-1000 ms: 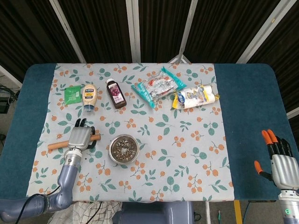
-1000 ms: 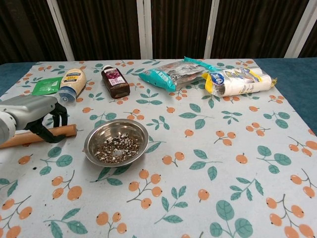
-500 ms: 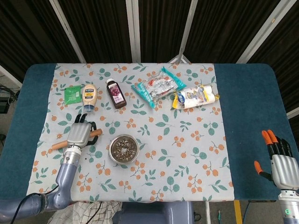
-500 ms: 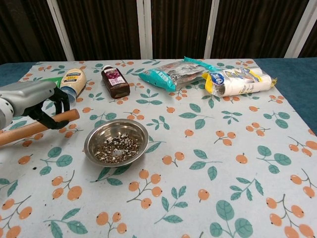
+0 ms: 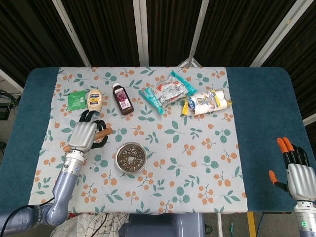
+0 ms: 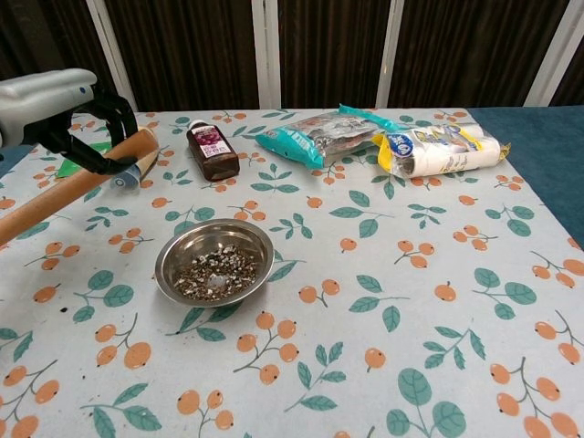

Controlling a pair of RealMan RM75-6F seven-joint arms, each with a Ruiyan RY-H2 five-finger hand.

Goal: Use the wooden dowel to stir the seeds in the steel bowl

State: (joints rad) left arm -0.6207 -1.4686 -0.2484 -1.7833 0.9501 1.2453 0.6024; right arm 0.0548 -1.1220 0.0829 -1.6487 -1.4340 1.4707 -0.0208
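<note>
Even, bright overhead light covered the counter [image 5: 256, 113]; shadows beneath the bowl [image 6: 214, 263] were soft, its rim glinted faintly, and both views stayed sharp.

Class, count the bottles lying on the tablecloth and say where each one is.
2: the mayo bottle at the far left beside the green packet, and the dark bottle just right of it. The mayo bottle is mostly hidden in the chest view.
</note>
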